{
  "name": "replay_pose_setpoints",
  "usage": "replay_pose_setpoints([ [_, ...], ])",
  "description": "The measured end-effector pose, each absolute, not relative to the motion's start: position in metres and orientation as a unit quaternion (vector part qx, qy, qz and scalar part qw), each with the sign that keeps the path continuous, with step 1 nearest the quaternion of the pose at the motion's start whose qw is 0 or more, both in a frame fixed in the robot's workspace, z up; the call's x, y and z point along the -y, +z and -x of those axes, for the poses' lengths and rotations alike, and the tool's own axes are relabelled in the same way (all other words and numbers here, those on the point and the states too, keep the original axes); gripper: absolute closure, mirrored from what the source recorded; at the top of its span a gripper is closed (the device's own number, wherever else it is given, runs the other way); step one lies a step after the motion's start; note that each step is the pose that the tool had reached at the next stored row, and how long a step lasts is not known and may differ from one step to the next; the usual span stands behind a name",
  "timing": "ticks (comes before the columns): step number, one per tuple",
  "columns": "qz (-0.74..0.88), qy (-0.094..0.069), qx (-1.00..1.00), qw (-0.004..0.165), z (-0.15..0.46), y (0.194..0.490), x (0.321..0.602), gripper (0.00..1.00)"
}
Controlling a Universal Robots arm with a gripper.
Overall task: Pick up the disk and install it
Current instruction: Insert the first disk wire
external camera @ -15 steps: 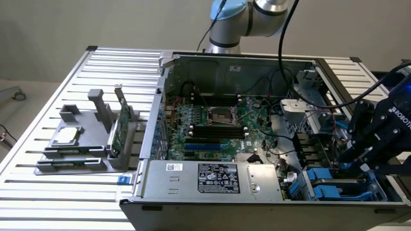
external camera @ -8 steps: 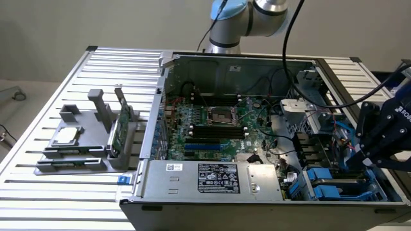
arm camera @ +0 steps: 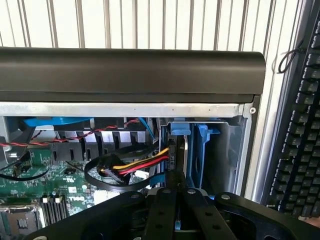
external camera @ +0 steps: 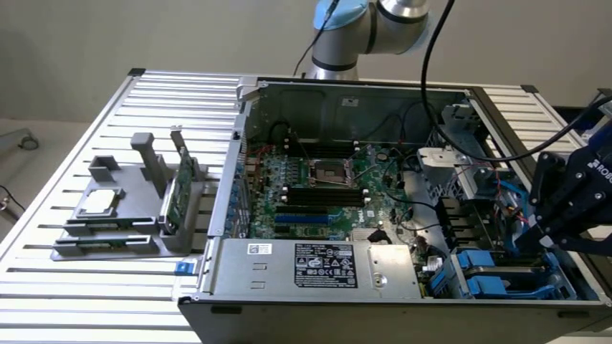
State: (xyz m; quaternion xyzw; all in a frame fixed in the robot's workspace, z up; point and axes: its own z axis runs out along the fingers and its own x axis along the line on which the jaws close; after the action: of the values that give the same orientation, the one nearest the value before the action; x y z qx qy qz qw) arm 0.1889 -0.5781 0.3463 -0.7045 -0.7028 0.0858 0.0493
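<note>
We see the pincer (arm camera: 176,192) clenched, its fingers drawn together on nothing, over the thin upper edge of the disk (arm camera: 174,157), which stands on edge in the drive bay at the exterior view's right, near corner of the open computer case (external camera: 335,89). In the exterior view the pincer (external camera: 545,240) sits low over the blue carriers (external camera: 488,269) there. We judge the pincer empty: no edge is pinched, but once held, the disk could tilt or slip if it drags on its blue carrier frame (arm camera: 202,150). Just beside the pincer, a bundle of red, yellow and black wires (arm camera: 135,165) loops toward the disk's connector, and the fingers or the disk could snag it. The black case edge (arm camera: 130,70) lies close beyond the bay, leaving little room for the arm. Farther out, the motherboard (external camera: 320,190) and power supply (external camera: 316,265) lie exposed, and the tray with the green card (external camera: 180,190) rests on the worktop (external camera: 86,287).
</note>
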Motion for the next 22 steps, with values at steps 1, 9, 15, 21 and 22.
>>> replay_pose_setpoints([
  [1,0.704,0.086,0.703,0.049,-0.188,0.346,0.578,0.89],
  [9,0.703,0.086,0.704,0.049,-0.166,0.346,0.581,0.89],
  [15,0.703,0.086,0.705,0.049,-0.145,0.351,0.582,0.89],
  [21,0.702,0.085,0.705,0.050,-0.136,0.354,0.583,0.89],
  [22,0.702,0.085,0.706,0.049,-0.136,0.354,0.583,0.89],
])
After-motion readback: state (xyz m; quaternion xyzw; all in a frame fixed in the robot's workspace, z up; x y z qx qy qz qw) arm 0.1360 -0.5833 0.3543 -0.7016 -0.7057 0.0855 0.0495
